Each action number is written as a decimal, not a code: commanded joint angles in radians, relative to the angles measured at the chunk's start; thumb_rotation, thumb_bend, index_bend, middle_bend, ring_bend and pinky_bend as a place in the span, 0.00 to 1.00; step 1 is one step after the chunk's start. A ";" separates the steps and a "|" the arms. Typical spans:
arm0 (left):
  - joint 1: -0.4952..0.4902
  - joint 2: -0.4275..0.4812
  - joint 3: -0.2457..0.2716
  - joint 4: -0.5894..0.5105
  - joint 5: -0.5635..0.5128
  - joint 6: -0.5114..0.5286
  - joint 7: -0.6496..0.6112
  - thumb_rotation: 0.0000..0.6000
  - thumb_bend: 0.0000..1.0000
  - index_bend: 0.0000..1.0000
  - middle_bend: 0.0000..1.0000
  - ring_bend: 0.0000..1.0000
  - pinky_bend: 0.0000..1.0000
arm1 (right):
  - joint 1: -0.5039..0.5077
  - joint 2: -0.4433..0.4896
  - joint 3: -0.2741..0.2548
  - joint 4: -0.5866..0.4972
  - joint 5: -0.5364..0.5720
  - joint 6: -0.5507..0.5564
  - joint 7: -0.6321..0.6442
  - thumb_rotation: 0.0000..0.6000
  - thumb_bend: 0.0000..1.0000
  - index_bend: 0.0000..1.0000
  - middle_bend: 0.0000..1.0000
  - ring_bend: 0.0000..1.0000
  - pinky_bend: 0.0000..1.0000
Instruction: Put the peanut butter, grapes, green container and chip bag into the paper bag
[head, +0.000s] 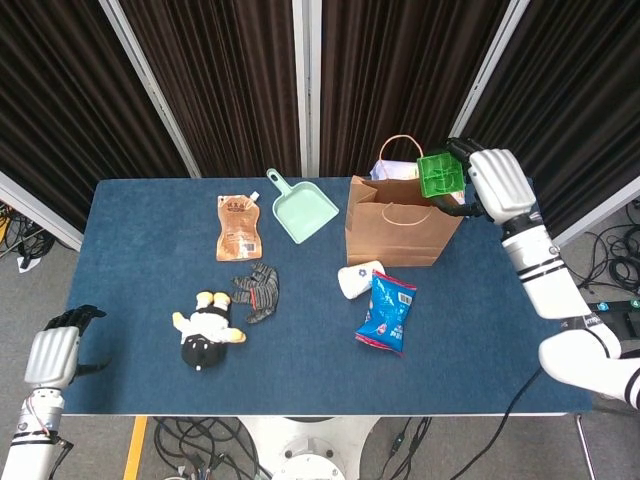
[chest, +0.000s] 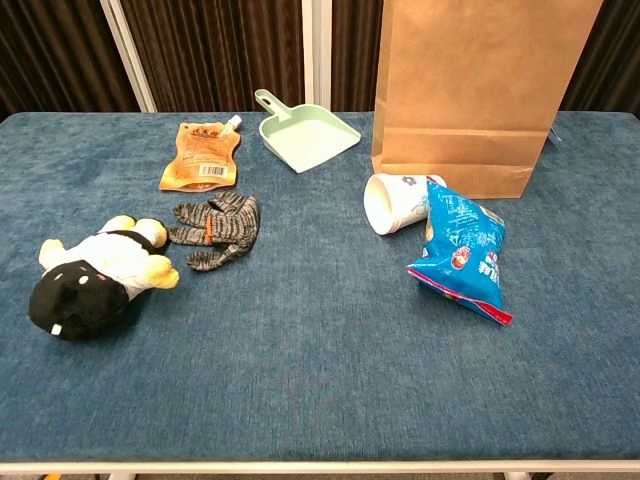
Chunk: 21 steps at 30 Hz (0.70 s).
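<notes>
Holding the green container (head: 440, 173) clamped in my right hand (head: 494, 183), open gridded face toward camera, over the paper bag (head: 402, 220); left hand (head: 52, 353) curled, empty.

Both views are evenly and brightly lit from overhead, with soft, short shadows hugging each object on the blue worktop (head: 300, 340). No glare shows on the cloth; only the chip bag (chest: 460, 250) carries small glossy highlights. The dark curtains (head: 230, 80) behind stay deep and underexposed. Focus is sharp in both views, and the right hand (head: 495, 185) in the head view shows no motion blur. The head view bends straight lines slightly toward its edges.
</notes>
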 joint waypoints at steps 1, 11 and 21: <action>0.000 0.000 0.001 0.000 -0.001 -0.001 0.000 1.00 0.08 0.35 0.34 0.26 0.28 | 0.048 -0.049 -0.001 0.060 0.047 -0.067 -0.054 1.00 0.24 0.33 0.41 0.31 0.57; 0.005 0.001 0.004 0.000 -0.006 0.002 -0.003 1.00 0.08 0.35 0.34 0.26 0.28 | 0.077 -0.123 -0.018 0.127 0.086 -0.105 -0.131 1.00 0.24 0.33 0.41 0.31 0.54; 0.006 -0.003 0.006 0.006 -0.005 0.001 -0.008 1.00 0.08 0.35 0.34 0.26 0.28 | 0.039 -0.117 -0.045 0.082 0.028 -0.062 -0.147 1.00 0.24 0.33 0.41 0.31 0.52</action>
